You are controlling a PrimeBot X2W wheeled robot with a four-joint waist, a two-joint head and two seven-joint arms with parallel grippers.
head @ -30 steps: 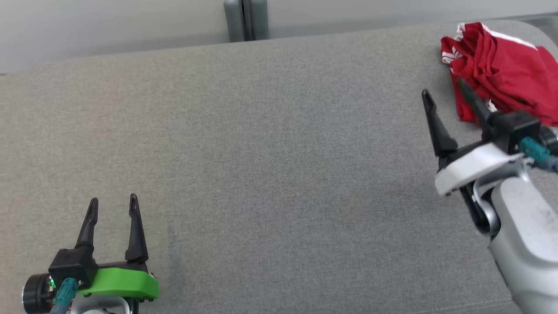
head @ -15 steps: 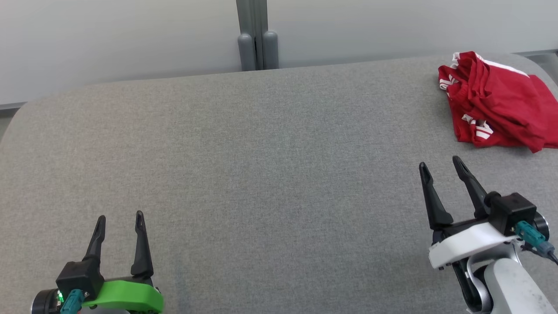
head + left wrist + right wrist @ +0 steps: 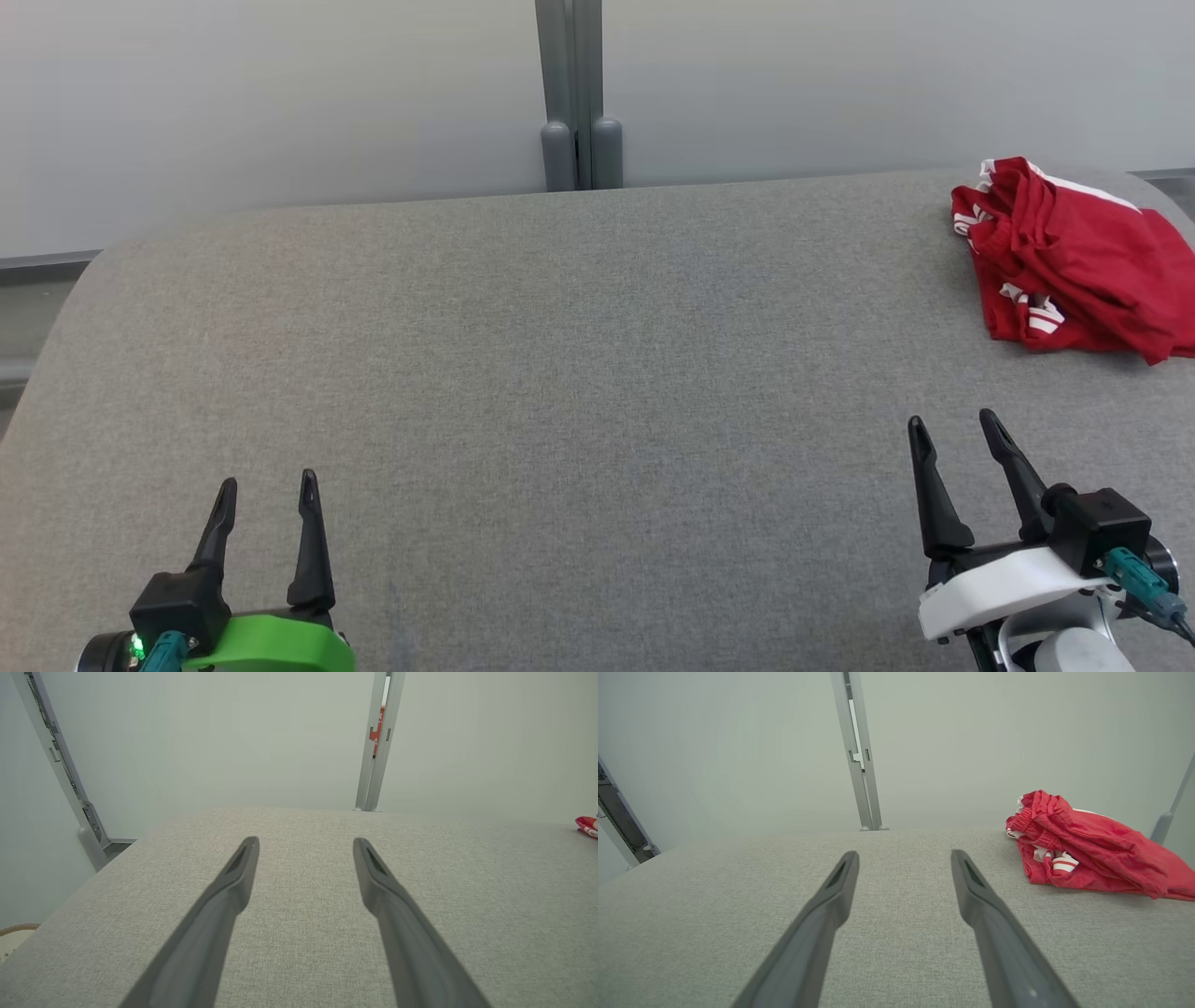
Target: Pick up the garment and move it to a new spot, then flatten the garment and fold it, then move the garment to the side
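The bunched garment (image 3: 1074,271) is found ahead and rightward of the nearer right end effector (image 3: 952,422); that and the left end effector (image 3: 269,481) are held wide, empty.

Red cloth garment (image 3: 1074,266), matt grey woven fabric table (image 3: 597,392), smooth metal post (image 3: 579,93)

The crumpled red cloth garment (image 3: 1074,271) carries white stripes (bunched among its folds); the woven fabric surface (image 3: 597,373) is plain mottled grey, the smooth wall (image 3: 280,93) pale grey.
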